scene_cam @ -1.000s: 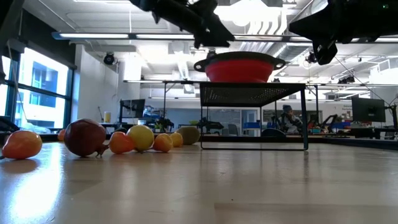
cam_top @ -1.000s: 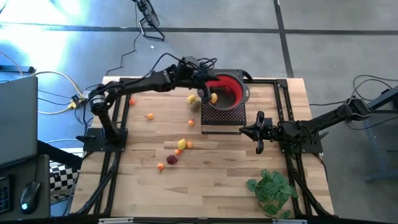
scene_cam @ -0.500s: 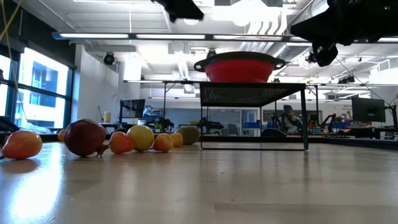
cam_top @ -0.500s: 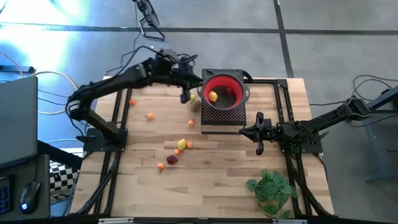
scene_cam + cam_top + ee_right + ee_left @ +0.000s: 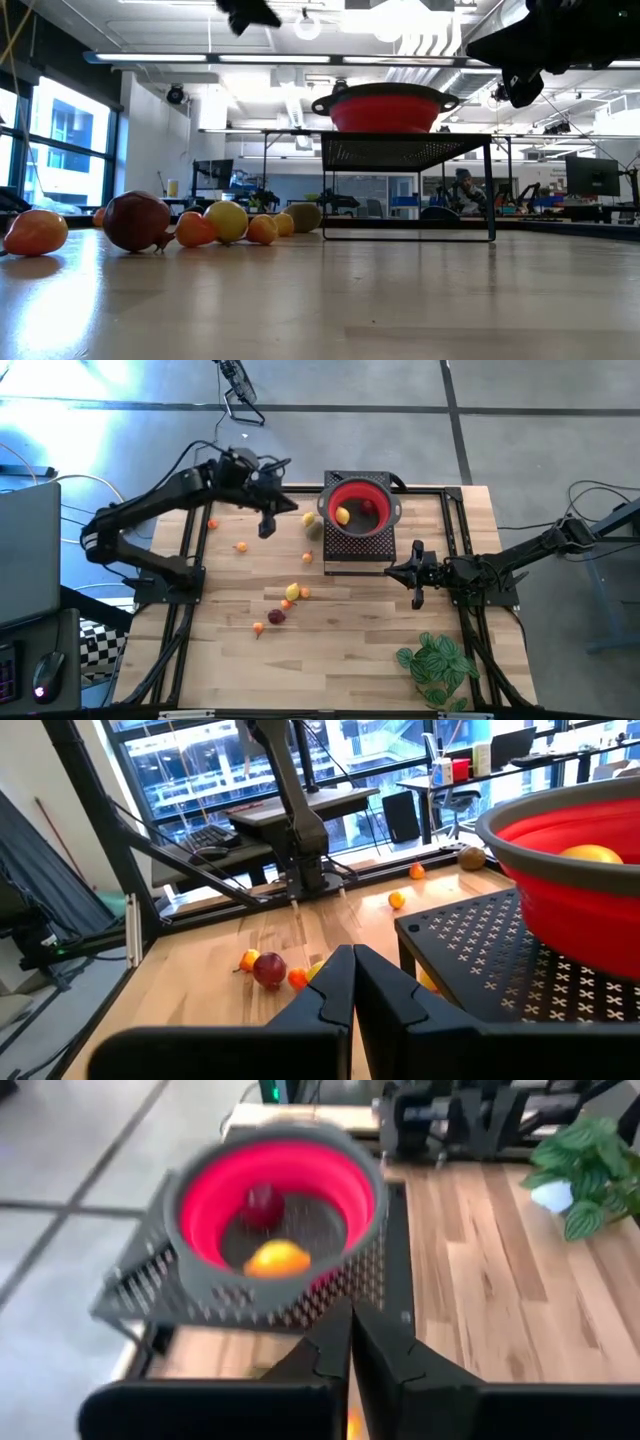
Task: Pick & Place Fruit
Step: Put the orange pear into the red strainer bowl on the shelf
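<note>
A red bowl point(image 5: 358, 508) stands on a black perforated stand point(image 5: 357, 548) at the table's far middle. A yellow-orange fruit point(image 5: 277, 1258) and a dark red fruit point(image 5: 264, 1202) lie in it. Several more fruits lie on the wood: a yellow one point(image 5: 309, 519) just left of the stand, orange ones point(image 5: 241, 546), and a cluster with a dark red one point(image 5: 276, 616) nearer the front. My left gripper point(image 5: 268, 525) hangs shut and empty above the table, left of the bowl. My right gripper point(image 5: 417, 572) is shut and empty, right of the stand.
A green leafy plant point(image 5: 437, 665) sits at the near right corner. Black frame rails point(image 5: 192, 560) run along the table's left and right sides. Bare wood lies between the fruit cluster and the plant.
My left gripper has drawn back from over the bowl's left rim toward the table's left edge, staying high above the wood. The fruits in the bowl and on the table have stayed put.
</note>
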{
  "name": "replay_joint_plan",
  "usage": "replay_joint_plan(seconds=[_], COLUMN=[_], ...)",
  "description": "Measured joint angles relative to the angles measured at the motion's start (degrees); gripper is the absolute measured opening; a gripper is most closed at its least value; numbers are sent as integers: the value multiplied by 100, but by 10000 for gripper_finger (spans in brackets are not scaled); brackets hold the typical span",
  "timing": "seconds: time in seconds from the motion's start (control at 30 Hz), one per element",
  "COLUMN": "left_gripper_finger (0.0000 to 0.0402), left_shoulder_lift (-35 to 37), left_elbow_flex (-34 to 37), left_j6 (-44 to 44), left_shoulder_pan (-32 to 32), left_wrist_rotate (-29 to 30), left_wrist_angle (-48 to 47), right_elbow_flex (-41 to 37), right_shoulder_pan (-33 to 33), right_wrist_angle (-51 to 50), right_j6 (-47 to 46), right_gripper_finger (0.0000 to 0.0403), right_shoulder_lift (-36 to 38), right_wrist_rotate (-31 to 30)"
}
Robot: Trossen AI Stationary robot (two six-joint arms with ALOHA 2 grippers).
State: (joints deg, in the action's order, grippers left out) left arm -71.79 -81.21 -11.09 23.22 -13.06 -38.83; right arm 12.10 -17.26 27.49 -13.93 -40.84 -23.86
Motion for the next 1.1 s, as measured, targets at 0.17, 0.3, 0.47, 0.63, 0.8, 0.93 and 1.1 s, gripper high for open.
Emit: replay_joint_plan(seconds=[0.17,0.3,0.47,0.63,0.8,0.93,1.1], left_gripper_finger=[5,5,5,5,5,5,5], left_shoulder_lift=[784,1507,2400,2972,3224,3218,3056], left_elbow_flex=[1514,2598,3318,3375,3375,3375,3375], left_j6=[372,772,1817,2876,3703,4222,4551], left_shoulder_pan=[2,0,1,0,0,0,0], left_wrist_rotate=[57,226,1163,1717,1843,1862,1982], left_wrist_angle=[1083,1756,1351,-143,-1072,-1657,-2102], right_elbow_flex=[0,0,0,0,0,0,0], right_shoulder_pan=[0,0,0,1,2,2,2], right_wrist_angle=[10,8,8,8,8,8,8], right_j6=[-1,-115,-145,-138,-136,-131,-130], right_gripper_finger=[2,2,2,2,2,2,2], right_shoulder_lift=[2,2,0,2,2,1,0], right_wrist_rotate=[0,0,0,-20,-20,-22,-22])
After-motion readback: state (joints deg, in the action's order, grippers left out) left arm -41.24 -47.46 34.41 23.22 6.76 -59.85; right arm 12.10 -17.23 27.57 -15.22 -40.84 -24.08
